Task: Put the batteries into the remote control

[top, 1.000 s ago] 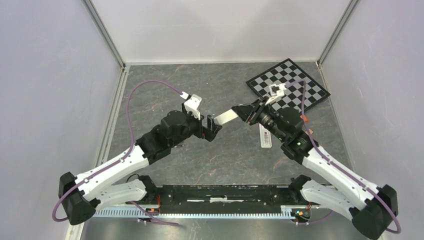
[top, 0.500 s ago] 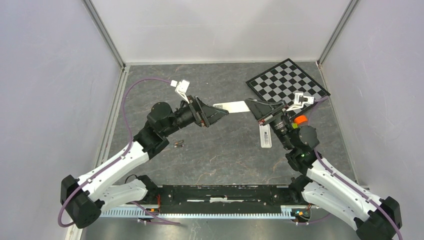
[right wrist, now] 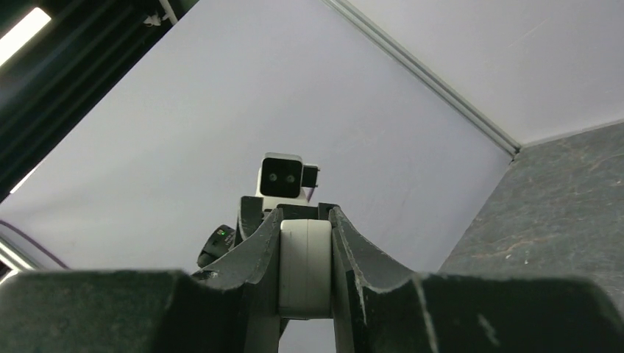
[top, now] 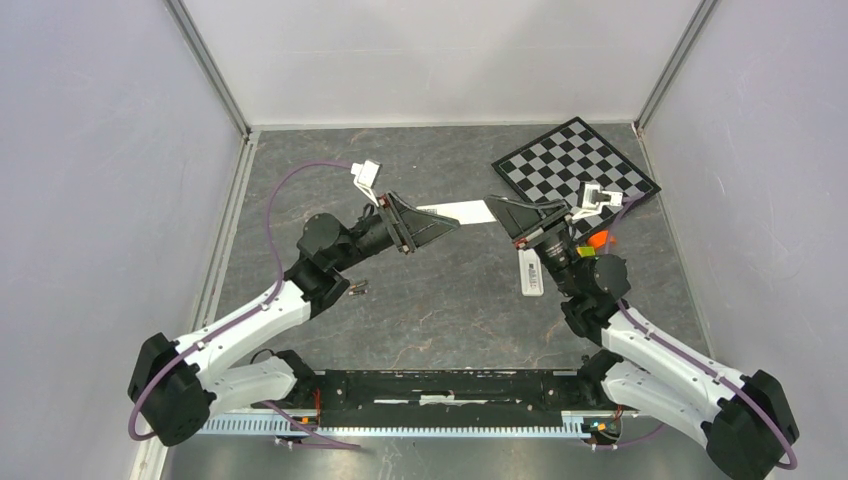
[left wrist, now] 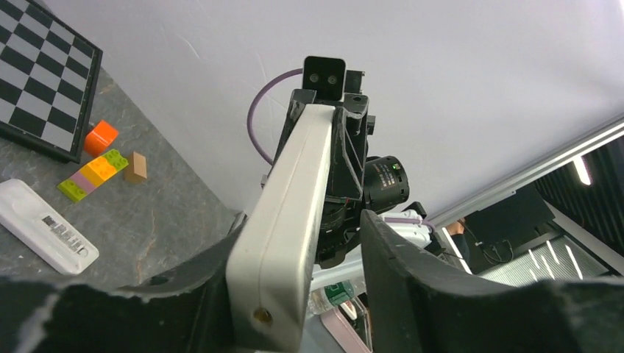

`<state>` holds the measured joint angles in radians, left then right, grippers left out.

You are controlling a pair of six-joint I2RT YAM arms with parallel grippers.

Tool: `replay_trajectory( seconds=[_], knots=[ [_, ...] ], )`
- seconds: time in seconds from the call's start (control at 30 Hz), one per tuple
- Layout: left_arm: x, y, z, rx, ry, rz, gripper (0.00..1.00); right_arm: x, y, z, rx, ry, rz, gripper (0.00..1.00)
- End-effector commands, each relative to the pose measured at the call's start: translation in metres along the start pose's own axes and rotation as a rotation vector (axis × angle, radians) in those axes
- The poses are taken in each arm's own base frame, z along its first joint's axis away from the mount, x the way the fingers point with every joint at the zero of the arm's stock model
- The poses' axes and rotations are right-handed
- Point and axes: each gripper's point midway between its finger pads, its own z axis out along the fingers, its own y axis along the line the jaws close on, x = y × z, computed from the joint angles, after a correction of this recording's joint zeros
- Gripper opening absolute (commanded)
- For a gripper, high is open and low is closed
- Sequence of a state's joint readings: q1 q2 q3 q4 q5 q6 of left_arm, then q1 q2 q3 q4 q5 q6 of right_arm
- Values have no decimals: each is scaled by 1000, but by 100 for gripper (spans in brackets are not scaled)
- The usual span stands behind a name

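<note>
You had the remote (top: 462, 211) mid-air, upper centre. R gripper (top: 500, 212) was clamped on one end. L gripper (top: 440, 222) sat slack round the other, gap at one finger. Prob. a handover, freeing R for the batteries (top: 357, 288) lying centre-left on the table (top: 450, 320).

A robotics lab test cell: plain white panel walls (top: 440, 60) on aluminium posts (top: 207, 65) enclose a grey stone-patterned desk (top: 450, 310), with a checkerboard (top: 560, 165) in one corner.
</note>
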<state>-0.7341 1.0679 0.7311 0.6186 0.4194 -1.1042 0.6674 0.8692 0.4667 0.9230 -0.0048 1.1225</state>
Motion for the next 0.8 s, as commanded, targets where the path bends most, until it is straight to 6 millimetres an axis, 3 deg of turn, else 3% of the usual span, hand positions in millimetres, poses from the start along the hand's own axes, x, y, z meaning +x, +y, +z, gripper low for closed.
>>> replay_trajectory(
  seconds=[0.0, 0.2, 0.27, 0.37, 0.43, 0.5, 0.63, 0.77],
  knots=[
    [-12, -25, -1, 117, -38, -16, 54, 5, 13, -1, -70, 27, 42, 8],
    [-21, -21, -3, 100, -87, -14, 43, 11, 2, -6, -42, 38, 67, 9],
    [-19, -21, -2, 106, -75, -15, 32, 13, 1, -6, -39, 46, 68, 9],
    [-16, -19, -1, 109, -52, -15, 3, 17, -5, -6, -18, 66, 59, 11],
    [-16, -16, -2, 105, -36, -15, 2, 25, -16, -4, 28, 127, 20, 14],
    [-17, -10, -4, 102, -4, -8, 2, 33, -29, 0, 95, 222, -40, 27],
    [-24, 14, -15, 79, 38, -44, 2, 41, -37, 0, 127, 355, -147, 67],
    [-23, 20, -26, 87, 113, -45, 2, 55, -37, -2, 97, 498, -250, 80]
  ],
)
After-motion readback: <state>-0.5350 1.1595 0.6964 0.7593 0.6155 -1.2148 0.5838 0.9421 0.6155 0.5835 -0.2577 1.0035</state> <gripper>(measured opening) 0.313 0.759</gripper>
